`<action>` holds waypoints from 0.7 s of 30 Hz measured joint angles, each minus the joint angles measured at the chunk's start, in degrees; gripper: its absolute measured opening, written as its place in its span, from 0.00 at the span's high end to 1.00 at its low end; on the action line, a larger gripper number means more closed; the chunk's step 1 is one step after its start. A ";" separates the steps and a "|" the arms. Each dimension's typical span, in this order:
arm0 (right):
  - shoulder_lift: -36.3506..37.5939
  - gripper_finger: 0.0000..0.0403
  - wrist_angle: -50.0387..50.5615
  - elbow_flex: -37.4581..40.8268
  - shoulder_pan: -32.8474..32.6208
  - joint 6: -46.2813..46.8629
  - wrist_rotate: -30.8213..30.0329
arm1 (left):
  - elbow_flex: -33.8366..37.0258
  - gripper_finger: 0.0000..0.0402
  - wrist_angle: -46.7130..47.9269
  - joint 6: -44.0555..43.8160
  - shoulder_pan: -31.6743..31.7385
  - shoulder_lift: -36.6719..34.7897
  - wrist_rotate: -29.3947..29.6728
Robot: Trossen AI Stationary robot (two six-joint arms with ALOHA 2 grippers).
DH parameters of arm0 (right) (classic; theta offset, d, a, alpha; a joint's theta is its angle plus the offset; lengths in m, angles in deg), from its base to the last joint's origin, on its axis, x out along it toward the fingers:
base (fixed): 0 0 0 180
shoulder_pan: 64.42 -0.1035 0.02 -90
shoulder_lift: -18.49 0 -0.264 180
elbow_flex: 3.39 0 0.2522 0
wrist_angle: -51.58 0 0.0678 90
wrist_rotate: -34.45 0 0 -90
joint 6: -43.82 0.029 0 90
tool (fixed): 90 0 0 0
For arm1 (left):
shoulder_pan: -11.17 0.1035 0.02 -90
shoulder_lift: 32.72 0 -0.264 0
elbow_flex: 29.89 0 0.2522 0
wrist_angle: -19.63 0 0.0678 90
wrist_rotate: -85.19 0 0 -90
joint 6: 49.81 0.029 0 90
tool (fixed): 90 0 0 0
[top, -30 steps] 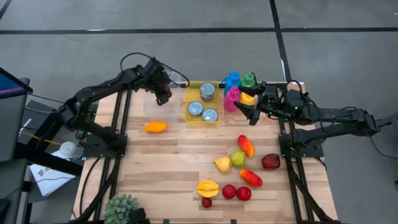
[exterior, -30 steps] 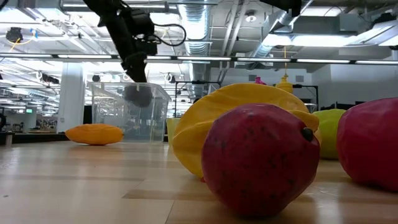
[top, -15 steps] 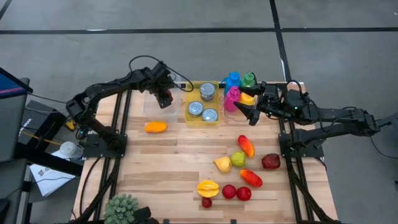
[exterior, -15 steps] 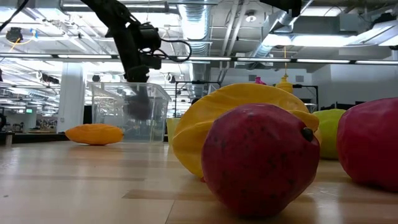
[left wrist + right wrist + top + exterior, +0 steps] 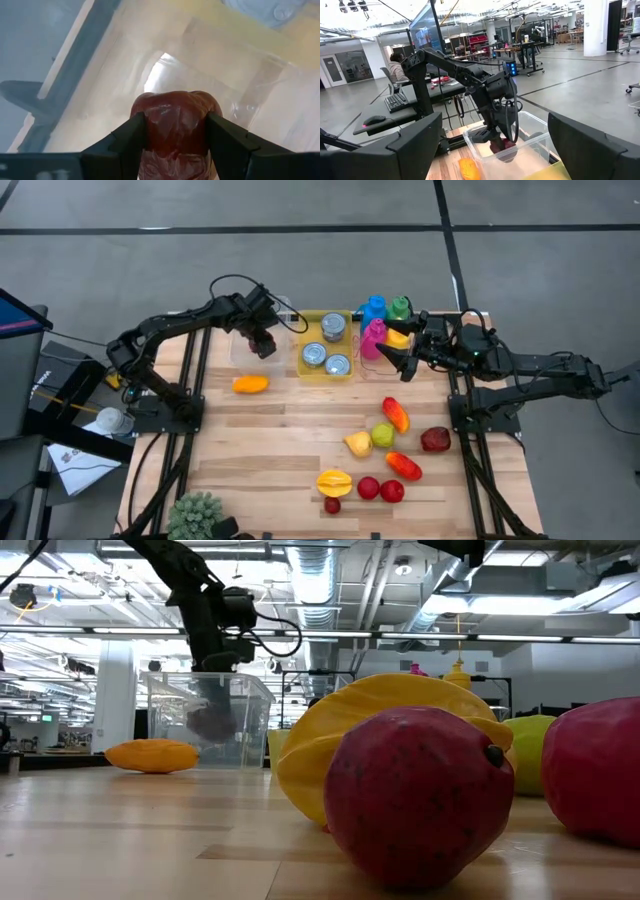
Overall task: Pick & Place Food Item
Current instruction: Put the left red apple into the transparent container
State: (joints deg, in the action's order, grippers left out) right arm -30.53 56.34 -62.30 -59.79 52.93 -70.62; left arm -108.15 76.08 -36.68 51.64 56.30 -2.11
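Your left gripper [image 5: 172, 137] pinches the dark red fruit [image 5: 172, 125] from both sides, down inside the clear bin [image 5: 245, 345]. The bin floor lies right under the fruit, so it looks ready to drop. Your right gripper [image 5: 385, 350] waits by the bottles [image 5: 385, 310], fingers spread wide and holding nothing.

Open-plan lab: desks [image 5: 415, 107], exposed ceiling ducts [image 5: 315, 585]
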 joint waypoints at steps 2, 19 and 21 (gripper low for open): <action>0.00 0.12 -0.04 0.00 0.00 0.00 0.00 | 0.14 0.55 -0.64 -0.09 -0.02 0.00 0.02; 0.00 0.12 -0.11 0.00 -0.09 0.02 0.00 | 3.88 0.51 -6.26 -0.12 0.39 0.00 -1.84; 0.00 0.12 -0.11 0.00 -0.09 0.02 0.00 | 3.88 0.51 -6.87 -0.12 0.37 0.00 -1.88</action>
State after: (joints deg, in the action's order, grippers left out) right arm -30.53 56.23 -62.30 -59.88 52.95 -70.62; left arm -104.27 69.21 -36.80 52.01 56.30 -4.00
